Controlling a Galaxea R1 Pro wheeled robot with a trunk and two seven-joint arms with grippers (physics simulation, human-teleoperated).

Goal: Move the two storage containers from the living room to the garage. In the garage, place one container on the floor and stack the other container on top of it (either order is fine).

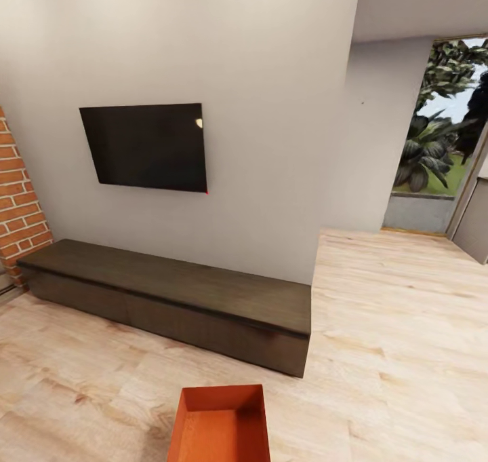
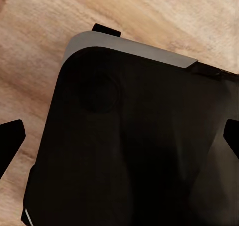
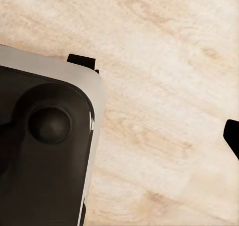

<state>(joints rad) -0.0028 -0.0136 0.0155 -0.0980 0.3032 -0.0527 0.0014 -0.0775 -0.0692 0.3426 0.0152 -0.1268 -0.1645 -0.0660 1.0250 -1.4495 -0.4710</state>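
On the light wood-plank floor (image 1: 400, 326) of the living room, near us at the lower edge of the head view, we see one orange-red storage container (image 1: 219, 425), open at the top, its plain walls and flat bottom showing, its near part cut off by the frame. Beyond it a long, low dark wood TV cabinet (image 1: 176, 292) runs along the cream wall (image 1: 271, 109), and a black wall TV (image 1: 146, 146) hangs above the cabinet's left half. At the far left stands a brick column (image 1: 19, 204); at the far right a glass door (image 1: 440, 136) opens on green foliage. In the left wrist view the left gripper's (image 2: 122, 139) dark fingertips (image 2: 11, 139) sit at opposite edges, well apart, with nothing held, over the robot's black, grey-edged base (image 2: 129, 151) and plank floor. In the right wrist view we see one dark fingertip (image 3: 231, 136) of the right gripper at the right edge, over the floor; its jaws stand open.
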